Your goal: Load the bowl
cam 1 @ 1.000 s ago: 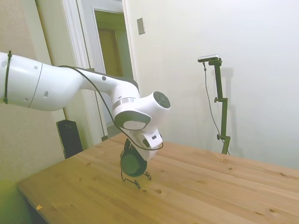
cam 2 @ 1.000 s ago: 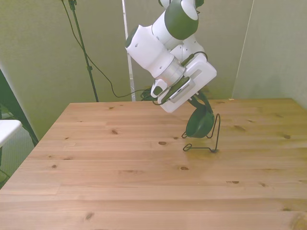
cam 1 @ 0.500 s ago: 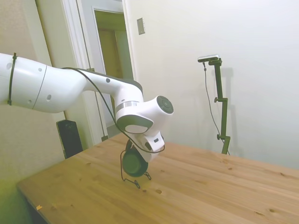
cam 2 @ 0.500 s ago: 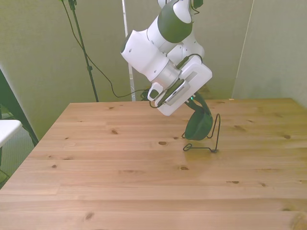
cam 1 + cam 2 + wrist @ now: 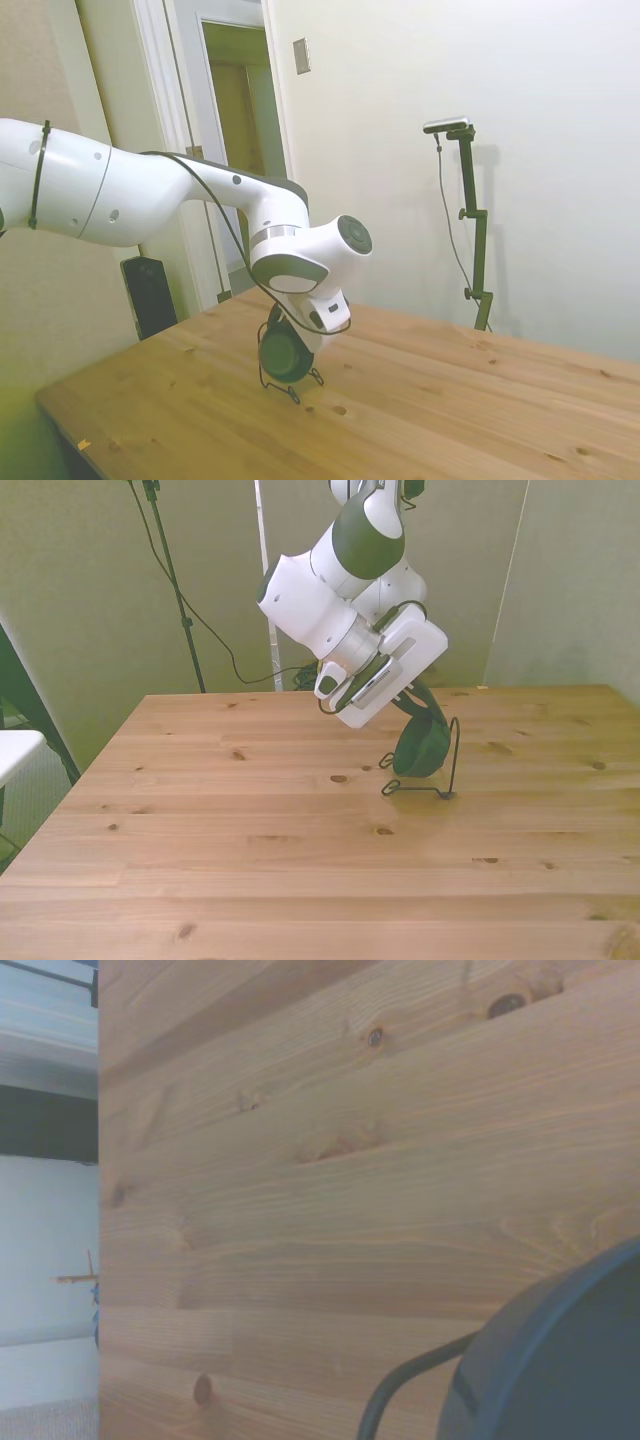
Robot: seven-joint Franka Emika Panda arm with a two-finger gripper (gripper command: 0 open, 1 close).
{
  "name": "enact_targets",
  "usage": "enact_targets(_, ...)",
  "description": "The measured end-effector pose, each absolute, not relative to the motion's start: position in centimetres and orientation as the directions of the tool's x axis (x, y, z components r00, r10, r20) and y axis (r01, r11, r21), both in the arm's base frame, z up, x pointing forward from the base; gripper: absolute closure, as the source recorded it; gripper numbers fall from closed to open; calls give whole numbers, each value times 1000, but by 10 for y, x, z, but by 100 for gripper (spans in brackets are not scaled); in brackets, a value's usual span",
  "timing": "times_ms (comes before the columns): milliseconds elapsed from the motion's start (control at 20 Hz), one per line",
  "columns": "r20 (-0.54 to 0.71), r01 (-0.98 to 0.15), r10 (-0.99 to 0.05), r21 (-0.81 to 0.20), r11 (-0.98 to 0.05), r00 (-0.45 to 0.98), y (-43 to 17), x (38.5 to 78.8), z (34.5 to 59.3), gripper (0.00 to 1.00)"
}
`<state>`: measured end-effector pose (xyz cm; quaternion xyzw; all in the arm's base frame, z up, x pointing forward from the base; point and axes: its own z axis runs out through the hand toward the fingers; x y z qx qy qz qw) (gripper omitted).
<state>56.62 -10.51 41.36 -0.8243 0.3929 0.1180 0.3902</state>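
The dark green bowl [image 5: 420, 750] stands on its edge inside the thin black wire rack [image 5: 452, 765], near the table's middle. My gripper [image 5: 419, 710] reaches down from the white hand onto the bowl's upper rim and is shut on it. In the side view the bowl [image 5: 283, 352] hangs just under the wrist, with the rack's feet [image 5: 291, 392] on the wood below it. The wrist view catches a blurred edge of the bowl [image 5: 560, 1360] and one rack wire [image 5: 400, 1380] over the planks.
The wooden table [image 5: 250, 830] spreads wide around the rack on all sides. A doorway and a dark speaker [image 5: 148, 292] stand beyond the table's far edge in the side view.
The hand and bowl have shifted slightly down, and the bowl sits a little lower within the rack.
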Motion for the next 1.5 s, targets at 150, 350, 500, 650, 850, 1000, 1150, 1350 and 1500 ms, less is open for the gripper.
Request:
enact_targets(150, -507, -744, -556, -545, -386, 659, -105, 567, 409, 100)
enact_targets(350, -517, -752, -554, -534, -387, 653, -104, 569, 398, 100)
enact_targets(500, -515, -752, -556, -532, -390, 652, -103, 570, 397, 100)
enact_targets(650, -508, -751, -562, -532, -392, 653, -103, 571, 396, 100)
enact_targets(850, -498, -745, -563, -529, -406, 660, -99, 572, 397, 0)
enact_targets(1000, -489, -742, -566, -525, -416, 664, -98, 572, 398, 0)
enact_targets(1150, -486, -750, -578, -509, -422, 655, -96, 572, 402, 0)
enact_targets(1350, -464, -754, -603, -496, -431, 649, -93, 570, 419, 0)
enact_targets(1500, -447, -748, -611, -505, -431, 654, -93, 567, 433, 0)
